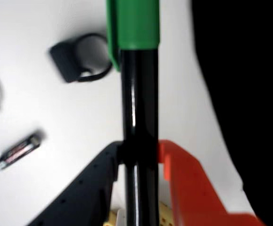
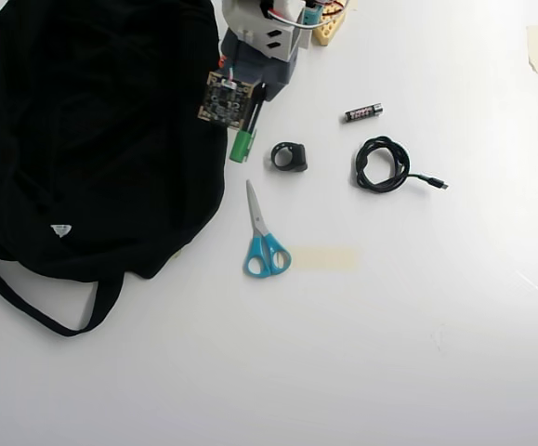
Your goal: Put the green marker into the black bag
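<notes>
You already have the green marker pinched in the claw: in the wrist view the black finger sits against one side of the glossy black barrel and the orange finger against the other, narrowed onto the barrel a good way back from the green cap. From overhead, the marker pokes out from under the arm near the top edge of the white table, its cap just beside the right-hand rim of the black bag.

Expect the marker to be light and rigid, so it should not sag. The barrel looks slick and round, though, so it could twist or slide between the fingers if the hold loosens or the arm swings fast. A hold nearer the middle of the barrel would balance better than one at the tail; judge whether yours is central enough before moving.

The bag is soft fabric and will give under contact. No opening can be made out in either view. Nearby lie a small black clip-like ring, a battery, blue-handled scissors and a coiled cable.
</notes>
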Robot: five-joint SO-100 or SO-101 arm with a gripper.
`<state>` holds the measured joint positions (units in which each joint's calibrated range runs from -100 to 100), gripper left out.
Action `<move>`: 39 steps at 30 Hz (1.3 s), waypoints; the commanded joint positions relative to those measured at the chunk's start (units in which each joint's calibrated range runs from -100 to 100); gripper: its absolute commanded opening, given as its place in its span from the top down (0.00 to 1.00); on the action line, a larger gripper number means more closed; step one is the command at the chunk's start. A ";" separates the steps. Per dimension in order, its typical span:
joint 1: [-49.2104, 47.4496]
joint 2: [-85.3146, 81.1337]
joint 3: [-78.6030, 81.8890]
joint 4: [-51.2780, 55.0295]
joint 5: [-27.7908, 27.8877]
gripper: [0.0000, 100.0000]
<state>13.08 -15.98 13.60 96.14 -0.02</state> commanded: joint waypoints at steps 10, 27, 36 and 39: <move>17.89 -1.86 -1.11 -8.28 -7.47 0.98; 40.55 16.81 -1.29 -30.93 -12.19 0.94; 38.68 17.81 -3.45 -25.85 -12.30 0.81; 33.07 17.72 -15.94 -12.33 -12.35 0.81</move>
<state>50.11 3.69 8.49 74.92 -12.28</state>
